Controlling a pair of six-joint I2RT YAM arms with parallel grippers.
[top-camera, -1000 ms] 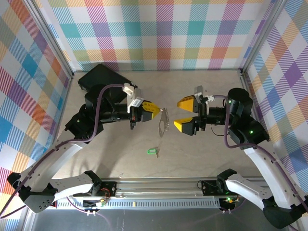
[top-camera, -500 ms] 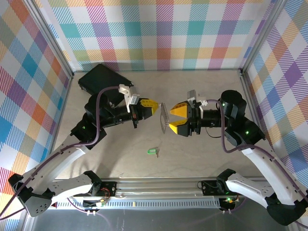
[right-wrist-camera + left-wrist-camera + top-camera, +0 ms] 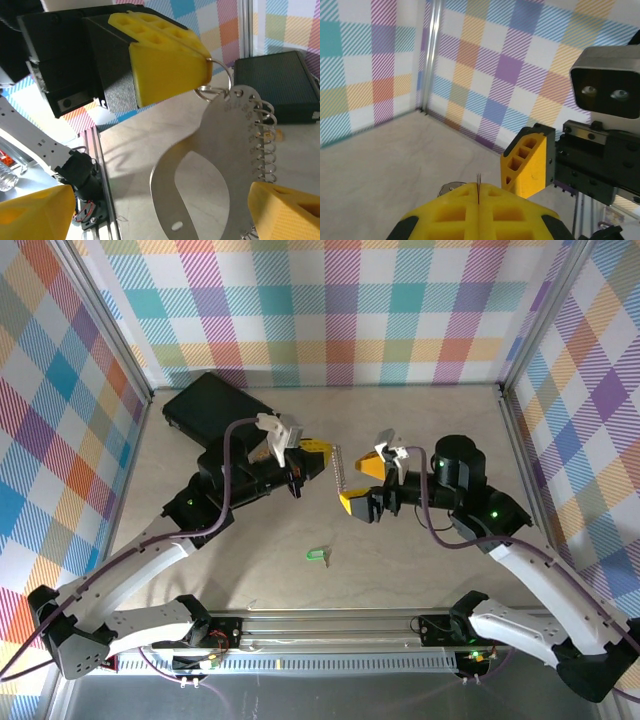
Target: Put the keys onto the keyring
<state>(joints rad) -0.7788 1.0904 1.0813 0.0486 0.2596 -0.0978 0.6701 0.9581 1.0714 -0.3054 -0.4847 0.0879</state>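
Since a second ago the right gripper (image 3: 362, 486) has slid left, its ribbed yellow fingers spread wide on either side of a flat, curved steel plate (image 3: 220, 150). The left gripper (image 3: 322, 452) is clenched on the thin wire keyring (image 3: 218, 80) from which the plate hangs, above the table (image 3: 430, 420). A green key (image 3: 317, 555) lies on that pale marbled surface, with plaid walls around.

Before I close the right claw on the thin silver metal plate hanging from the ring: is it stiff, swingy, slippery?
Probably stiff: the thin silver metal plate hangs flat and unbent. Likely swingy: it dangles from a small wire ring pinched in the left claw, so a push may pivot it. Its smooth, shiny face might slip in the open right claw.
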